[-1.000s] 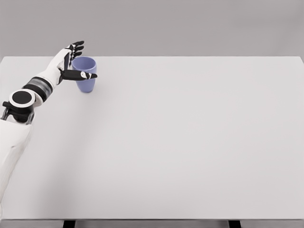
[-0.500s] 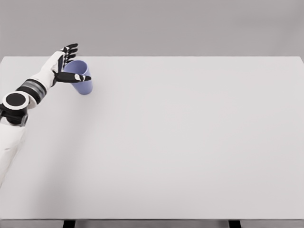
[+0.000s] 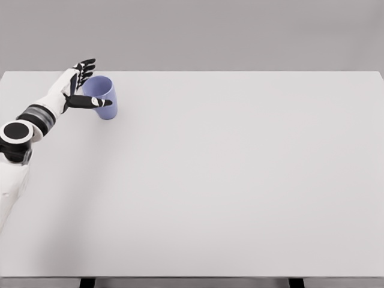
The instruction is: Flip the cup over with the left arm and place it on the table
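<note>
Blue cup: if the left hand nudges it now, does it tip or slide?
Likely tips: the blue cup already leans and narrows toward its base. Looks rigid and probably light. With the left hand open around it, it could roll once down.

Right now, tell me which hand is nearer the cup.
Left. The left hand is at the cup, thumb across its front; the right hand is out of view.

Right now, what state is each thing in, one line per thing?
cup: mouth up, tilted toward the left hand, base on the table.
left hand: around the cup, thumb across its front, other fingers spread behind it; firm grip unclear.
table: bears only the cup.
right arm: not in view.
</note>
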